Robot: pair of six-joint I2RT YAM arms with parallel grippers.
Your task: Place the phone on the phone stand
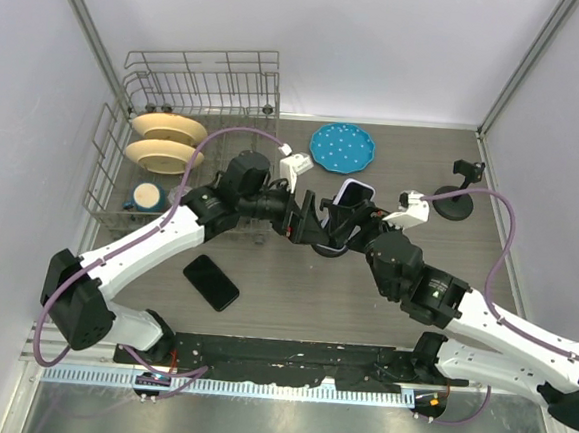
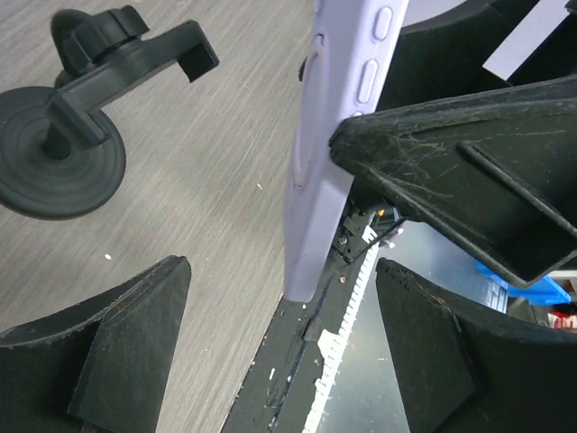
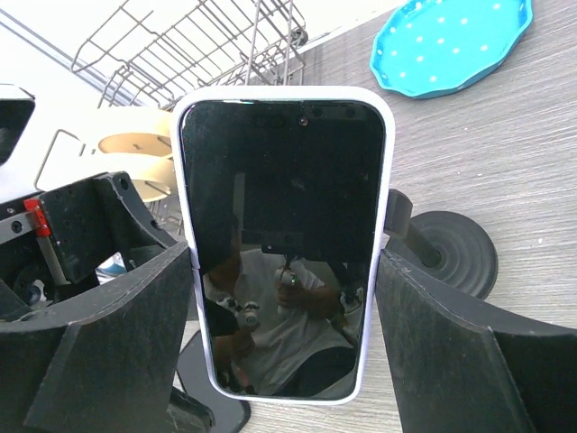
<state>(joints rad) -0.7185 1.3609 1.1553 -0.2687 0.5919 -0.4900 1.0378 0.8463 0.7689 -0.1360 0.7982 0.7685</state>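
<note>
**Phone in right pincer, not on stand**

Right pincer [image 3: 284,267] clamps the phone [image 1: 352,193] by its long edges, upright at mid-desk [image 1: 292,312]. Left pincer [image 2: 281,271] gapes wide just beside it, holding nothing. One phone stand sits right below the phone, another far right.

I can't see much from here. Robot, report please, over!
Left hand open, empty, close by. Right hand shut on purple-cased phone, upright by stand. Seated? Not yet. Nothing seen blocking.
</note>
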